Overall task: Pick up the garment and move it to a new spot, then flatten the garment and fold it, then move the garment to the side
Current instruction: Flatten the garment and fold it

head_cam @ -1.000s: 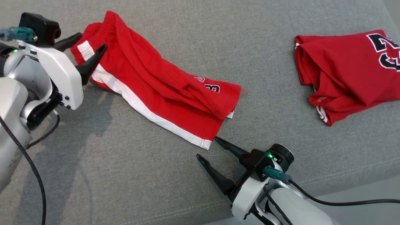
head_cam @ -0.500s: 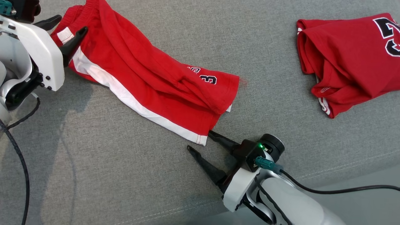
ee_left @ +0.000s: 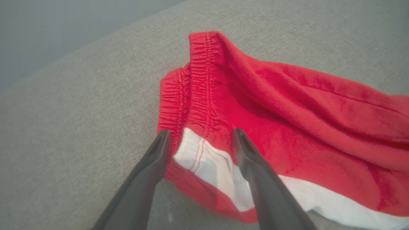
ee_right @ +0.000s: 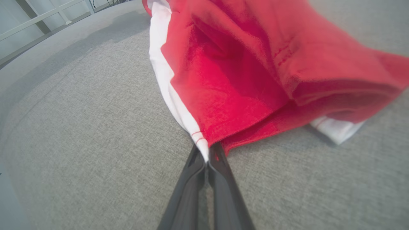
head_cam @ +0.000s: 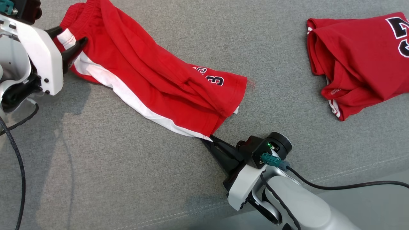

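The red shorts are lying crumpled on the grey cushion. In the head view they are running diagonally from the upper left toward the middle, with the waistband at the far-left end and the leg hem nearer the robot. The left gripper is sitting at the waistband corner with its jaws partly open, one finger on each side of the white side stripe (the cloth between them is looking loose, not pinched). The right gripper is holding the near hem corner, its jaws pressing together on the white-striped edge, and the fabric is drawing to a point there. A red jersey with black numerals is lying well apart at the right on the same cushion.
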`<state>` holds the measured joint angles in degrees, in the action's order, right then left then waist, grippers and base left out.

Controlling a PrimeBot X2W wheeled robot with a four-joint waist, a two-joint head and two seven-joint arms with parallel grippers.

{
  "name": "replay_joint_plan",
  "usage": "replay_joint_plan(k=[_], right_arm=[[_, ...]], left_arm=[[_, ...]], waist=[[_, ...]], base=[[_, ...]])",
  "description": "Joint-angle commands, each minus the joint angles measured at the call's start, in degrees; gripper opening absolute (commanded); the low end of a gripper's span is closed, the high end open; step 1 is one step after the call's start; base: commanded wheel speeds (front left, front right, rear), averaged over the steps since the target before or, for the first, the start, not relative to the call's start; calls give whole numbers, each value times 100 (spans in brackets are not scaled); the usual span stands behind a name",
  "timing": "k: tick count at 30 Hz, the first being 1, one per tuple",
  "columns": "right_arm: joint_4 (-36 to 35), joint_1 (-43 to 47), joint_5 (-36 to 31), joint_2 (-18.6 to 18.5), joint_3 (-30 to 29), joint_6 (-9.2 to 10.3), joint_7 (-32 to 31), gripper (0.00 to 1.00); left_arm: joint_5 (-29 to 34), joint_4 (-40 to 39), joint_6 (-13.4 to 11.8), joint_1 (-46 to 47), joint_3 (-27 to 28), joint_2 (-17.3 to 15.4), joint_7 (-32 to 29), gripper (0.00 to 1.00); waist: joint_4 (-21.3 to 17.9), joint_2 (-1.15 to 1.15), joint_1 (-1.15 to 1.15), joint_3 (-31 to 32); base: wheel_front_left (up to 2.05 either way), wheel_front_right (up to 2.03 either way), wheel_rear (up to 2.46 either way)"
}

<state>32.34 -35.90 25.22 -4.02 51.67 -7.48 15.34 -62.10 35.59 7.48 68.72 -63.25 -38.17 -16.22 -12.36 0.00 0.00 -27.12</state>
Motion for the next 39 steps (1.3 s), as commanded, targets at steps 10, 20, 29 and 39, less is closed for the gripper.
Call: replay_joint_plan(k=[10, 20, 29, 39], right_arm=[[23, 194, 60, 95, 34, -1, -35, 0], [129, -1643, 561, -313, -769, -1, -74, 0], [1113, -4502, 581, -313, -1455, -1, -47, 0], [501, -2379, 672, -737, -835, -1, -36, 0]], left_arm=[[-385, -113, 1, 486, -79, -296, -188, 0], [-1169, 13, 1, 1225, 689, -238, 631, 0], [-361, 562, 1, 2866, 1095, -136, 2421, 0], [-1182, 288, -264, -217, 1171, 58, 3103, 0]], waist=[[57, 0, 0, -2], [-233, 0, 0, 191], [-227, 0, 0, 573], [577, 0, 0, 120]], base=[[0, 0, 0], [0, 0, 0], [0, 0, 0], [0, 0, 0]])
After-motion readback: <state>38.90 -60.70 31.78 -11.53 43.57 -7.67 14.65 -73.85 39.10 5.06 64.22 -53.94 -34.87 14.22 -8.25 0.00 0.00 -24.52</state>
